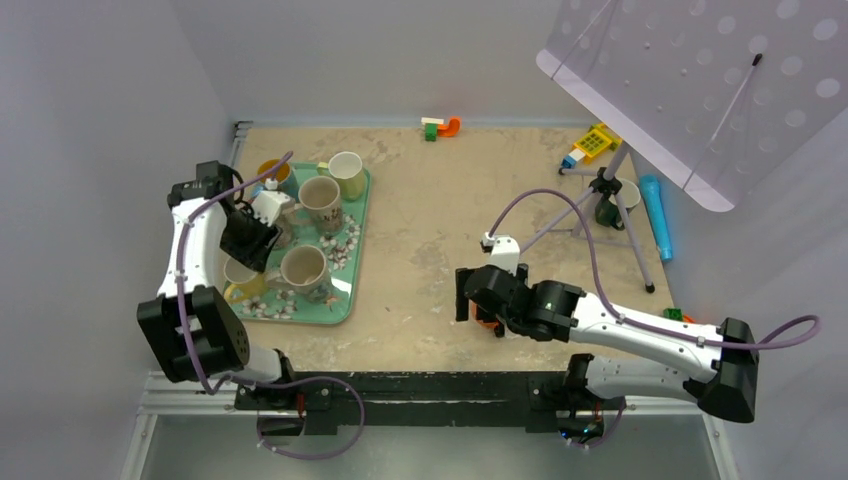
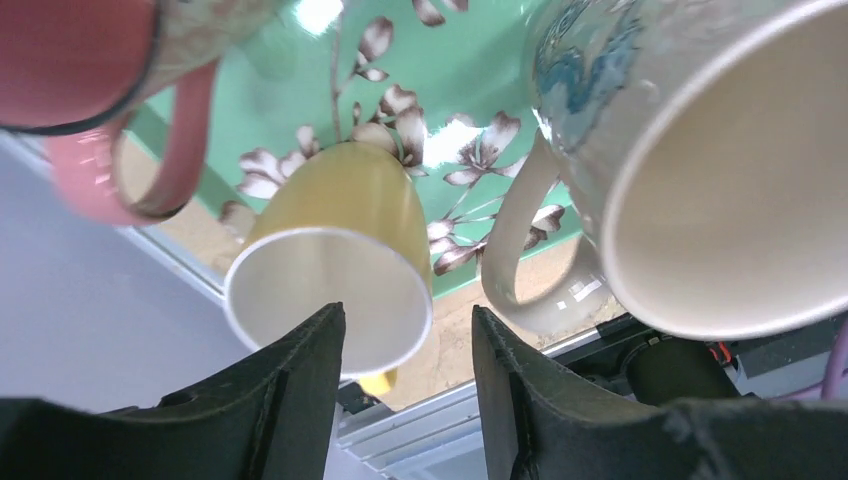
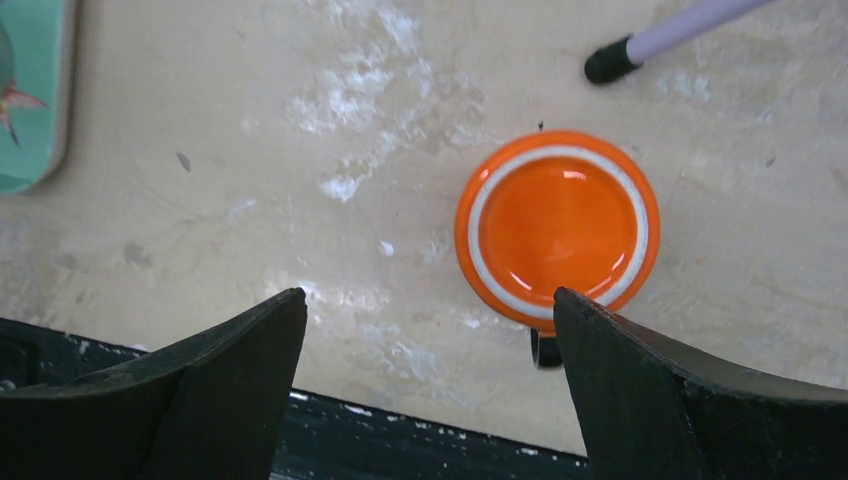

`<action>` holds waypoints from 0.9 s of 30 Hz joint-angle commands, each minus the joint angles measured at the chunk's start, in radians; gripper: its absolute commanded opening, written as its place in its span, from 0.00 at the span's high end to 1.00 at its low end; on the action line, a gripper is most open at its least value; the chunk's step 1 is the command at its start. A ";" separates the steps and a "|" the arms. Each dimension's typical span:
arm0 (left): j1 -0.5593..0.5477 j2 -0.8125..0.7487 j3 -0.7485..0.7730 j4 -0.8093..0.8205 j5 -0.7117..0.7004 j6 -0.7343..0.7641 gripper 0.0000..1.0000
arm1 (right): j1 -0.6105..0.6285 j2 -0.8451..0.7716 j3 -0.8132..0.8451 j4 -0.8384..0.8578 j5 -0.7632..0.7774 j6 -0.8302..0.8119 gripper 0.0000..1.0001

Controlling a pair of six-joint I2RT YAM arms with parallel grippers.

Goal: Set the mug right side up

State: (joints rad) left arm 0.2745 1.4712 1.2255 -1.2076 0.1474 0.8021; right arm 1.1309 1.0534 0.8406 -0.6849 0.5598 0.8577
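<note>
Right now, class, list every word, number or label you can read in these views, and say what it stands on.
None can be read.
The yellow toy keypad: markings too small to read.
The green tray: flower print only, no lettering.
The blue-patterned mug: pattern only, no words.
The upturned orange mug: plain base, no mark.

no legible text, no labels, no numbers in view
</note>
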 commanded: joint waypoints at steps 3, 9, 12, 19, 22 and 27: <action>-0.002 -0.131 0.099 -0.076 0.110 -0.036 0.46 | 0.001 -0.014 -0.047 -0.187 -0.086 0.185 0.03; -0.107 -0.220 0.136 -0.133 0.207 -0.085 0.46 | 0.001 -0.039 -0.146 -0.147 -0.137 0.212 0.04; -0.169 -0.251 0.142 -0.129 0.241 -0.110 0.43 | 0.001 -0.018 -0.193 -0.060 -0.095 0.208 0.05; -0.268 -0.220 0.046 0.031 0.129 -0.072 0.41 | -0.009 0.079 -0.193 0.051 -0.040 0.177 0.12; -0.303 -0.177 0.006 0.100 0.091 -0.061 0.41 | -0.008 0.110 -0.207 0.121 -0.062 0.168 0.13; -0.314 -0.142 -0.042 0.284 0.035 -0.081 0.41 | -0.011 0.140 -0.245 0.197 -0.086 0.179 0.17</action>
State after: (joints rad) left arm -0.0322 1.3201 1.2045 -1.1011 0.2329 0.7216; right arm 1.1244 1.1812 0.6201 -0.5835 0.4759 1.0275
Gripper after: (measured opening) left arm 0.593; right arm 0.844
